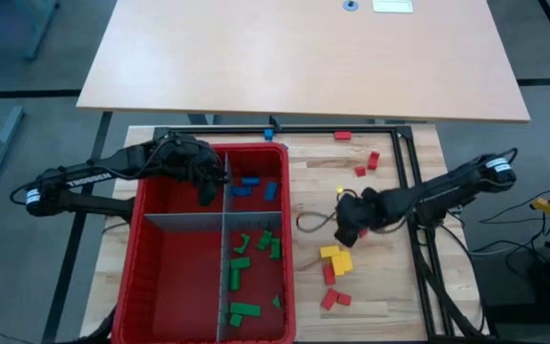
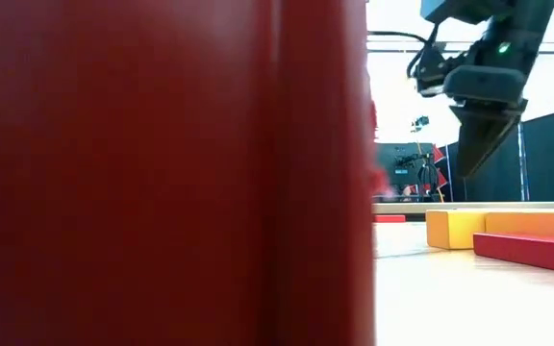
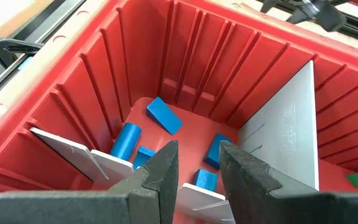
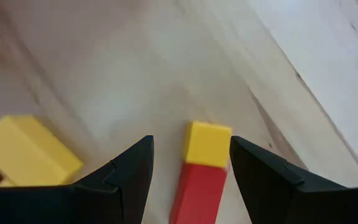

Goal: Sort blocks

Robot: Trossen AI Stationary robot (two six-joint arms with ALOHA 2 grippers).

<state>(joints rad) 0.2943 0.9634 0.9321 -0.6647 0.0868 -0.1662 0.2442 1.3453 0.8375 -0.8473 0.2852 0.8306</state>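
The blocks lie in two places. Blue ones (image 3: 164, 115) are in the red bin's (image 1: 146, 248) far right compartment and green ones (image 1: 242, 263) in its near right compartment. Yellow blocks (image 1: 337, 258) and red blocks (image 1: 334, 298) are loose on the wooden table right of the bin. My left gripper (image 3: 197, 149) hangs open over the blue compartment with nothing between its fingers. My right gripper (image 4: 191, 149) is open above the table. Below the gap between its fingers a yellow block (image 4: 208, 144) lies end to end with a red one (image 4: 197, 193). In the low view this gripper (image 2: 479, 144) hangs clear of the table.
Grey divider panels (image 1: 225, 258) split the bin into compartments. More red blocks (image 1: 366, 164) lie toward the table's far right, and a blue one (image 1: 268, 133) sits on the black frame at the far edge. A dark cable loop (image 1: 313, 222) lies between the bin and my right gripper.
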